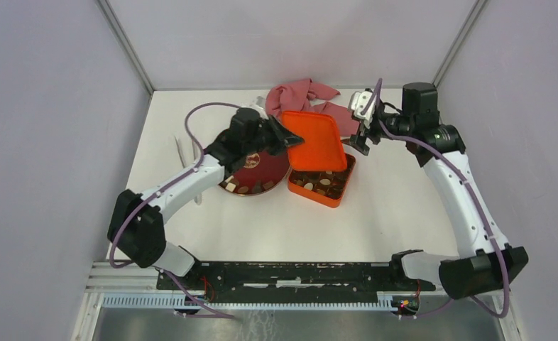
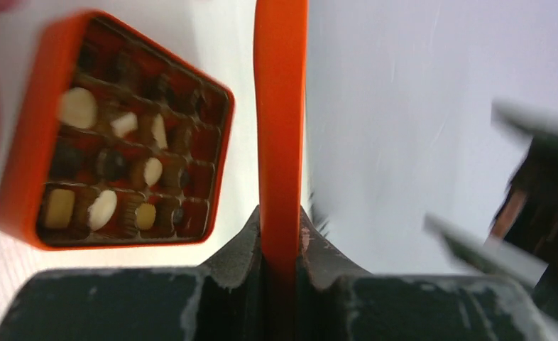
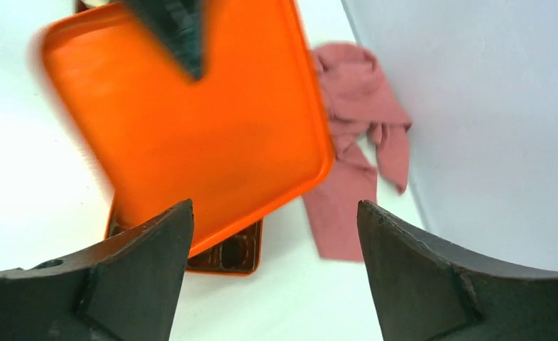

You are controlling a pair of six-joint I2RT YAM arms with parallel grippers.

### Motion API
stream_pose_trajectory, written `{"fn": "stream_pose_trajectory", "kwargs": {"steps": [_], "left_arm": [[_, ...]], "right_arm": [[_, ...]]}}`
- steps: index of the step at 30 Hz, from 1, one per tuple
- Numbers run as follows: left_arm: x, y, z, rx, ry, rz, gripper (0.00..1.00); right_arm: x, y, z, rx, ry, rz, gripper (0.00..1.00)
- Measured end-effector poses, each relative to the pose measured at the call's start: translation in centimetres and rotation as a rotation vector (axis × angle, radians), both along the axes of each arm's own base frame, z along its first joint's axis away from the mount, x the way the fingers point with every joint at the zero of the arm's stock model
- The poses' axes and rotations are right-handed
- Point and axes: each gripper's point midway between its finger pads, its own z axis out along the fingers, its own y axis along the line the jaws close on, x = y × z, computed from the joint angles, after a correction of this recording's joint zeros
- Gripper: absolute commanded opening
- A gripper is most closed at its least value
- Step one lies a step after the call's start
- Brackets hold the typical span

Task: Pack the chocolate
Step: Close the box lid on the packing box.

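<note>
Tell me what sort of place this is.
Probably a robot lab test cell, not a kitchen or shop: a bare white table boxed in by plain panel walls on metal posts, with the left arm and right arm bolted to a black rail at its near edge.

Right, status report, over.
Left fingers shut on lid edge, lid tilted above tin. Right fingers open, holding nothing. Chocolate in tin, some on plate. Cloth behind, not blocking.
</note>
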Motion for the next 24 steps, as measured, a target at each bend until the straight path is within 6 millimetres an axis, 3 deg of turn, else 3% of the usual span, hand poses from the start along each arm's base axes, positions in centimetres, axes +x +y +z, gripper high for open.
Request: {"fn": "stream_pose_trajectory", "kwargs": {"steps": [4,8,12,15,17,20,24], "left_arm": [[3.9,4.7,1.3,-0.102,0.176,0.297,0.02],[4.3,4.6,2.6,-0.159,0.319,0.388,0.02],[4.2,3.5,4.5,-0.239,0.391,0.398,0.02],[4.1,3.2,4.5,-0.272,0.446,0.399,0.02],[4.1,3.1,4.3,-0.284,0.477,0.401,0.02],[4.2,3.0,4.2,-0.296,0.499,0.406,0.02],[4.2,3.1,4.2,-0.308,0.513,0.411,0.02]], "right_arm": [[-3.9,2.9,1.5,0.037,-0.083,0.128,0.91],[-7.2,7.6,0.9,0.001,-0.120,0.259,0.91],[-6.9,10.2,0.3,-0.106,-0.215,0.232,0.91],[-5.6,11.2,0.0,-0.200,-0.315,0.152,0.86],[-4.7,11.0,-0.7,-0.270,-0.380,0.075,0.78],[-3.2,9.8,-1.7,-0.358,-0.425,-0.027,0.58],[-2.2,8.7,-1.7,-0.402,-0.453,-0.090,0.18]]}}
